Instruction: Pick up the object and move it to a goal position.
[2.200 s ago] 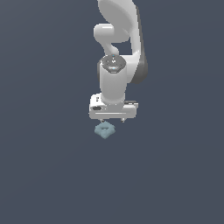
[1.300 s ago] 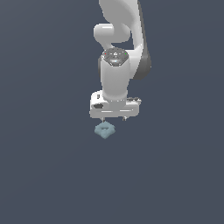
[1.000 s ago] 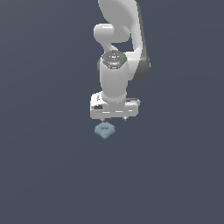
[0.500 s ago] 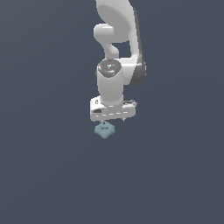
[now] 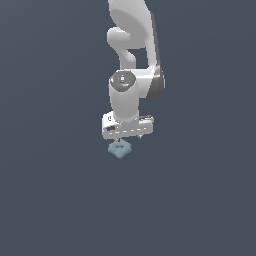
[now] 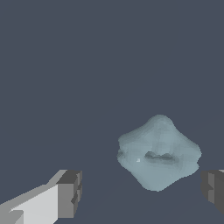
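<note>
The object [image 5: 119, 149] is a small pale blue-grey lumpy piece with a rounded diamond outline and a central dent. It lies on the dark grey floor just in front of and below the white gripper [image 5: 129, 135] in the exterior view. In the wrist view the object [image 6: 158, 153] sits between the two dark fingertips, nearer one finger [image 6: 213, 188] than the other [image 6: 70, 193]. The gripper [image 6: 142, 192] is open and empty, and touches nothing.
The white arm [image 5: 132, 60] rises straight above the gripper. The dark grey floor [image 5: 200, 200] stretches flat all around.
The arm has come down and shifted slightly toward the exterior view's left, so the gripper now hangs closer over the object. The object has not moved.
</note>
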Action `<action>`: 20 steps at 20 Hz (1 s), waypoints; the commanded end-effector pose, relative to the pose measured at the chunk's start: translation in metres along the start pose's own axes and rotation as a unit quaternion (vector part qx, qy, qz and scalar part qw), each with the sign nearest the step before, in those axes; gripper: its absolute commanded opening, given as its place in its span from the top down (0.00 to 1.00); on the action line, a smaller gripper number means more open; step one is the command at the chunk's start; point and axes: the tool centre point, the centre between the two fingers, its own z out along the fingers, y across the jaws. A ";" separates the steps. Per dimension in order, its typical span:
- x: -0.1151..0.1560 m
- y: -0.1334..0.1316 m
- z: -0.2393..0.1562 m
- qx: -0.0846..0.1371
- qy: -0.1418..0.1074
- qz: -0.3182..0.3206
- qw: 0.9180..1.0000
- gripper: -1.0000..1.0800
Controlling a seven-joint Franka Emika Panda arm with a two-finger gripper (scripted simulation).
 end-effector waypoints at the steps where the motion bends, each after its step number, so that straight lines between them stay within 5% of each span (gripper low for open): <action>1: -0.003 0.003 0.004 0.001 -0.001 -0.001 1.000 0.00; 20: -0.057 0.043 0.076 0.021 -0.008 -0.025 0.999 0.00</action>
